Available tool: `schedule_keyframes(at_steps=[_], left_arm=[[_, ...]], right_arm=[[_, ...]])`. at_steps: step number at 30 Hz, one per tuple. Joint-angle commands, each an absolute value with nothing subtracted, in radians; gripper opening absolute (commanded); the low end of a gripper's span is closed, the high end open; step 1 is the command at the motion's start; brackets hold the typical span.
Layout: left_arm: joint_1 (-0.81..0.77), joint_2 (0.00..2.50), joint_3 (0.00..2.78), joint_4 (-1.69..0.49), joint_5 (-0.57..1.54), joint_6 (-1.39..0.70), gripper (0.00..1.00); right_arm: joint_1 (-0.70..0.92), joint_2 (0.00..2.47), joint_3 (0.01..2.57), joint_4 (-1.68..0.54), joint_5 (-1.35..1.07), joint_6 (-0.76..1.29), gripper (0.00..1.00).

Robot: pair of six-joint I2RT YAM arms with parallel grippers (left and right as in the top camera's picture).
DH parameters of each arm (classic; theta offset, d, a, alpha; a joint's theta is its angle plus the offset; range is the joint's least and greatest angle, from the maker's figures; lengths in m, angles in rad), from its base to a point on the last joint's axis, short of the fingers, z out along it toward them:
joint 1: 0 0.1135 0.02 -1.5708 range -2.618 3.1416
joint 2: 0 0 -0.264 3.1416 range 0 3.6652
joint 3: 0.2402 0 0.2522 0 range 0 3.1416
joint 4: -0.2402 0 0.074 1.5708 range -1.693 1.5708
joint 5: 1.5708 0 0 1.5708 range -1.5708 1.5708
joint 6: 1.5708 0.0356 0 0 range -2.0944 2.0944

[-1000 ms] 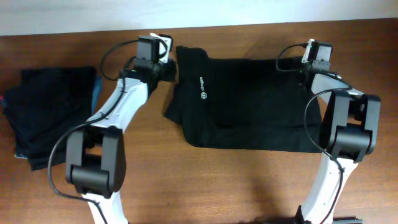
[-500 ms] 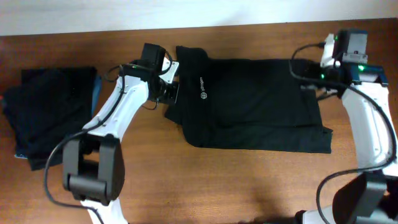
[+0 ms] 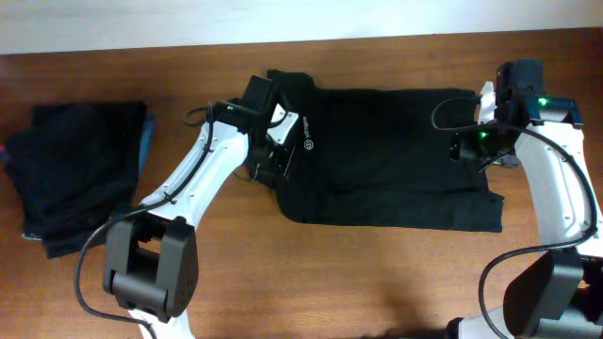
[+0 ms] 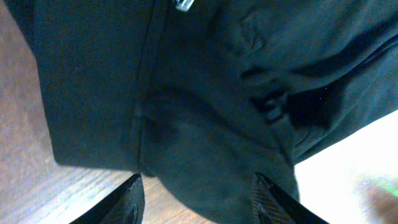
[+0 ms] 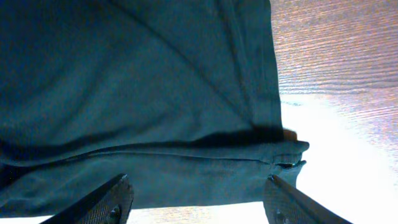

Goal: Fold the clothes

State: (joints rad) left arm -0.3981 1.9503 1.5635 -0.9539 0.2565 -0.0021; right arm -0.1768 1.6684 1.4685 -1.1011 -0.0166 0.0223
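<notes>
A black shirt (image 3: 386,155) with a small white logo (image 3: 308,135) lies spread across the middle of the table. My left gripper (image 3: 279,160) is open over the shirt's left edge; the left wrist view shows dark fabric (image 4: 205,93) between and beyond its spread fingers (image 4: 196,205). My right gripper (image 3: 474,146) is open over the shirt's right edge; in the right wrist view its fingers (image 5: 199,202) straddle the folded hem (image 5: 186,168). A dark stack of folded clothes (image 3: 75,169) with a teal-blue edge (image 3: 144,141) lies at the far left.
The wooden table (image 3: 311,282) shows bare along the front. A pale wall strip (image 3: 283,19) runs along the far edge. Cables loop from both arms above the shirt's ends.
Both grippers have moved from the far corners toward me, onto the shirt's side edges. The left arm swung right over the logo area. The shirt's right lower corner has stayed in place.
</notes>
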Motion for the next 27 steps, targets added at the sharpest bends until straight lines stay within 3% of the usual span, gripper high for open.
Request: schedule_keyframes(at_steps=[1, 7, 10, 13, 20, 22, 24, 27], left_arm=[[-0.396, 1.960, 1.529, -0.979, 0.236, -0.035, 0.55], [-0.397, 1.982, 1.505, -0.981, 0.250, -0.035, 0.56], [-0.397, 1.982, 1.506, -0.976, 0.250, -0.035, 0.42], [-0.397, 1.983, 1.505, -0.973, 0.250, -0.035, 0.46], [-0.397, 1.984, 1.457, -0.906, 0.283, -0.046, 0.45], [-0.397, 1.984, 1.457, -0.889, 0.301, -0.046, 0.36], [-0.397, 1.984, 1.457, -0.881, 0.313, -0.046, 0.18], [-0.397, 1.984, 1.456, -0.884, 0.319, -0.046, 0.17]], right_arm=[[-0.177, 1.672, 1.463, -1.105, -0.022, 0.023, 0.72], [-0.177, 1.671, 1.463, -1.105, -0.022, 0.023, 0.72], [-0.177, 1.672, 1.463, -1.105, -0.022, 0.023, 0.72], [-0.177, 1.672, 1.463, -1.106, -0.023, 0.023, 0.72], [-0.177, 1.671, 1.463, -1.108, -0.022, 0.023, 0.72], [-0.177, 1.672, 1.463, -1.108, -0.023, 0.023, 0.71], [-0.177, 1.672, 1.463, -1.109, -0.022, 0.023, 0.71], [-0.177, 1.672, 1.463, -1.111, -0.022, 0.023, 0.71]])
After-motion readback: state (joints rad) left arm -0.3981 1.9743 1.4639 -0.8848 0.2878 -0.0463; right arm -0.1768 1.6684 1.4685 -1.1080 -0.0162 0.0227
